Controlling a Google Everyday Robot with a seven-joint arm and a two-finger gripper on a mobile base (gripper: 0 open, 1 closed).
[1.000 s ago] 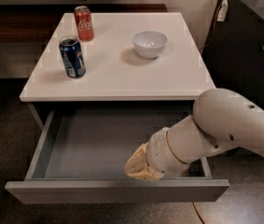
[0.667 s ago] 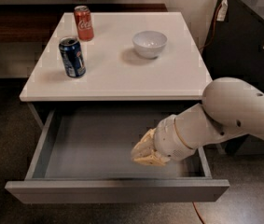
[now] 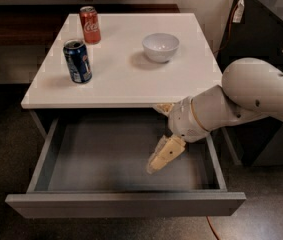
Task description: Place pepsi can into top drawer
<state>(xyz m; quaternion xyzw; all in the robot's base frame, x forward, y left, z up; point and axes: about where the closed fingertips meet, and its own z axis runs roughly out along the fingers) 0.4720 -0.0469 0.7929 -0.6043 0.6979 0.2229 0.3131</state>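
The pepsi can (image 3: 78, 61), dark blue with a silver top, stands upright on the left part of the white table (image 3: 131, 79). The top drawer (image 3: 126, 204) is pulled out under the table, and its grey interior (image 3: 101, 159) holds nothing. My gripper (image 3: 157, 136) hangs over the right part of the open drawer, just below the table's front edge and far to the right of the can. It is open and empty: one tan finger (image 3: 163, 154) points down into the drawer, the other (image 3: 163, 107) sits at the table edge.
A red Coca-Cola can (image 3: 89, 25) stands at the table's back left. A white bowl (image 3: 160, 46) sits right of centre. My white arm (image 3: 253, 96) reaches in from the right. A dark cabinet (image 3: 271, 29) with a cable stands at the right.
My gripper has risen out of the drawer's front right part and moved back toward the table's front edge, with its fingers now spread. The cans, bowl and drawer have not moved.
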